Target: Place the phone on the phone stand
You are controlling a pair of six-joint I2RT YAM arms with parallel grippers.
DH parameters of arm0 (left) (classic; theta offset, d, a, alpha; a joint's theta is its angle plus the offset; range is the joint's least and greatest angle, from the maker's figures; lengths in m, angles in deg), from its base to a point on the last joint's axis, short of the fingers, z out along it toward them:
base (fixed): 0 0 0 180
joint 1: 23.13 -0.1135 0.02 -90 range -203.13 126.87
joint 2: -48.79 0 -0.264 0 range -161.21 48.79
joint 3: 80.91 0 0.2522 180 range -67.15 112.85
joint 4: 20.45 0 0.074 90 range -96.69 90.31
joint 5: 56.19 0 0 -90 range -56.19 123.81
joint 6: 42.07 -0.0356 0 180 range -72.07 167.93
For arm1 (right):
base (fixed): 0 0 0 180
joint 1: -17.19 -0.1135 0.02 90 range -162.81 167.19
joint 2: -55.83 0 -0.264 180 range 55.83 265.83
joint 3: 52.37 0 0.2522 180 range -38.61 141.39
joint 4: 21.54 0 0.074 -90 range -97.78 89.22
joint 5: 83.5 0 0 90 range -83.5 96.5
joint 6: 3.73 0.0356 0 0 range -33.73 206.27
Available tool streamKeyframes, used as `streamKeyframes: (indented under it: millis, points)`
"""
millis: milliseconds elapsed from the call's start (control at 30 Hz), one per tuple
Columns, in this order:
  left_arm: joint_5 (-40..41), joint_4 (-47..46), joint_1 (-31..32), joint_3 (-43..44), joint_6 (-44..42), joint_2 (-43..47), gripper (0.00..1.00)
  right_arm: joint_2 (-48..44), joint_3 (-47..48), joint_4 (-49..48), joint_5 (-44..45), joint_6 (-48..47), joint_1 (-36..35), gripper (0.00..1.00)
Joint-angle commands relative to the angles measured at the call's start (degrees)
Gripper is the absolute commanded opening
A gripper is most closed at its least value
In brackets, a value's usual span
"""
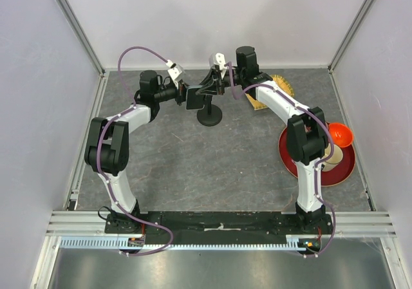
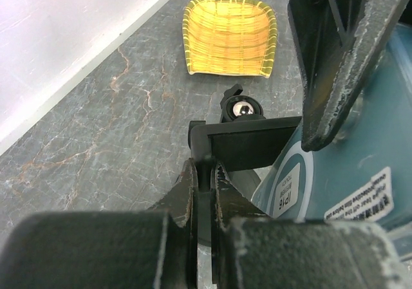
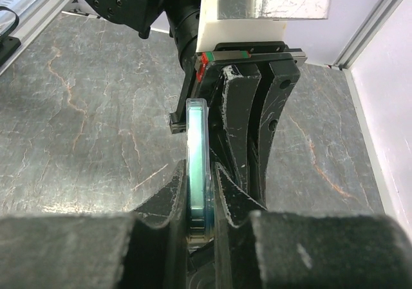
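Right tool [image 3: 203,187], arm outstretched, pinches phone [image 3: 196,144] beside left tool [image 2: 204,176] clamping phone stand [image 1: 210,116].

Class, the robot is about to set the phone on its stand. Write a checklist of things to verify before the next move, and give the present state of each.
1. Right gripper holds the phone: ok, fingers shut on its two faces, phone seen edge-on.
2. Left gripper holds the stand: ok, shut on the thin black cradle plate.
3. Stand sits flat on the table: ok in the top view.
4. Phone seated in the cradle: cannot tell; it is right beside the plate.
5. Basket out of the way: ok, it lies apart, beyond the stand.
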State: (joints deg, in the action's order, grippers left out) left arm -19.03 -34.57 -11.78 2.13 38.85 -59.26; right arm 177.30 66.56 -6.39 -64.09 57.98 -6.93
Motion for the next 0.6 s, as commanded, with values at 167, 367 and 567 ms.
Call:
streamKeyframes:
  millis: [167, 367, 567]
  points:
    - [19.4, -8.3, 1.0, -8.6, 6.3, 2.1, 0.02, -8.2, -4.8, 2.0, 20.7, 0.5, 2.8, 0.0]
    - [47.2, -16.4, 6.7, -17.8, 8.6, 8.9, 0.02, -15.9, -17.3, -5.5, 41.5, 8.9, 1.4, 0.0]
    - [58.5, -16.1, 8.5, -19.9, 11.3, 10.8, 0.02, -22.8, -28.2, -18.5, 56.8, 14.1, 0.9, 0.0]
